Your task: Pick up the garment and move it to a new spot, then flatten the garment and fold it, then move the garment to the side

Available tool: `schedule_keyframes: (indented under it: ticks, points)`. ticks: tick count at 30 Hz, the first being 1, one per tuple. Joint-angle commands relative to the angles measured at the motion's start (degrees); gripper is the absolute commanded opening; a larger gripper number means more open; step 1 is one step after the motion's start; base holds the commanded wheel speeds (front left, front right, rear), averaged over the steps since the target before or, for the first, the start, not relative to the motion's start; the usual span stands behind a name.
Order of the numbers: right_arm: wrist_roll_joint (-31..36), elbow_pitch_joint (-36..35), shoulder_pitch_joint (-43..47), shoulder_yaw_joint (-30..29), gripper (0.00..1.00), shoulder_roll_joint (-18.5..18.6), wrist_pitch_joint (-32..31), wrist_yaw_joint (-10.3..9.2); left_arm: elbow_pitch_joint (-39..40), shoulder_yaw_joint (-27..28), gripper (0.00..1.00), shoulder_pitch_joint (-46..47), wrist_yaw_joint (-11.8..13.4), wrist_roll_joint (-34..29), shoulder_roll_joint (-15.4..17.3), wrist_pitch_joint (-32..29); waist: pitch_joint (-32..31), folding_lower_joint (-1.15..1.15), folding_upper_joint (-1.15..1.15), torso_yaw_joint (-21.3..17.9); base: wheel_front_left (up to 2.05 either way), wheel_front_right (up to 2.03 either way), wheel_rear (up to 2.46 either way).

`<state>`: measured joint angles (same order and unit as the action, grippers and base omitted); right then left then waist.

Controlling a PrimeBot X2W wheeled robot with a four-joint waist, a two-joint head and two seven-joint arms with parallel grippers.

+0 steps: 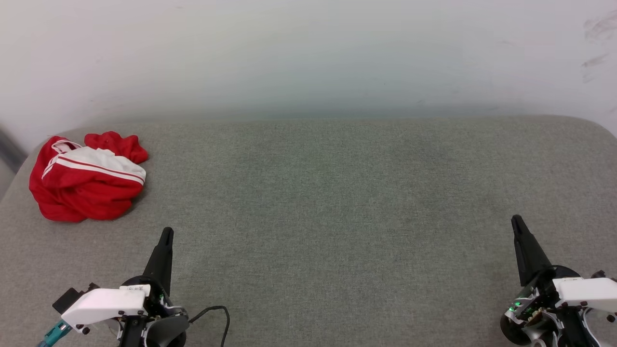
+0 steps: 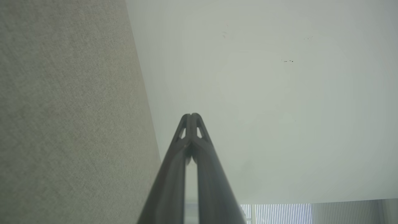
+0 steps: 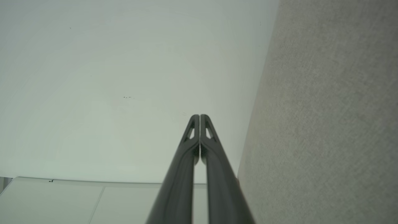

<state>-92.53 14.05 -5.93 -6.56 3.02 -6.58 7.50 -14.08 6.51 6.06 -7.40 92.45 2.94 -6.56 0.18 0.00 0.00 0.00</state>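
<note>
**Poised before the first pick-up**

Facing a red jersey-style T-shirt (image 1: 87,176) with white striped sleeves, bunched at the far left corner of the grey fabric-covered tabletop (image 1: 337,202), well apart from the dark two-fingered left gripper (image 1: 167,233) and right gripper (image 1: 516,220), both pressed together and empty. Likely to catch only one layer of the heap if pinched blind, or to drag it off the nearby rounded edge.
</note>
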Motion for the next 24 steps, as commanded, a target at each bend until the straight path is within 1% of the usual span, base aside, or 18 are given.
schedule_keyframes:
  ticks: [1, 7, 8, 11, 19, 24]
  points:
    - [0.26, 0.08, -0.65, 0.04, 0.00, -0.25, -0.05, -0.02, -0.03, 0.12, 0.00, 0.42, -0.17, -0.11, -0.08, -0.11, 0.00, 0.00, 0.00, 0.00, 0.00, 0.00, 0.00]
    - [0.26, 0.08, -0.65, 0.04, 0.00, -0.25, -0.05, -0.02, -0.03, 0.13, 0.00, 0.42, -0.17, -0.11, -0.08, -0.10, 0.00, 0.00, 0.00, 0.00, 0.00, 0.00, 0.00]
    - [-0.01, 0.11, 0.10, 0.01, 1.00, 0.00, 0.02, 0.00, -0.16, -0.05, 1.00, -0.09, 0.01, 0.01, -0.01, 0.04, 0.00, 0.00, 0.00, 0.00, 0.00, 0.00, 0.00]
    - [0.00, 1.49, 1.42, 0.08, 1.00, -0.02, 0.07, -0.01, -1.51, -0.28, 1.00, -1.40, 0.07, 0.00, -0.20, 0.08, 0.01, 0.00, 0.00, 0.00, 0.00, 0.00, 0.00]
    - [1.44, 0.41, 2.71, 1.22, 1.00, -0.03, 2.37, -0.01, -0.43, -1.42, 1.00, -2.50, 0.05, -1.14, -0.20, 2.38, 0.05, 0.00, 0.00, -0.04, 0.00, 0.00, 0.00]
    - [2.77, 0.24, 3.21, 1.22, 1.00, -0.04, 3.76, -0.01, 0.17, -0.72, 1.00, -3.15, 0.04, -3.29, -0.18, 3.77, 0.07, 0.00, 0.00, -0.08, 0.00, 0.00, 0.00]
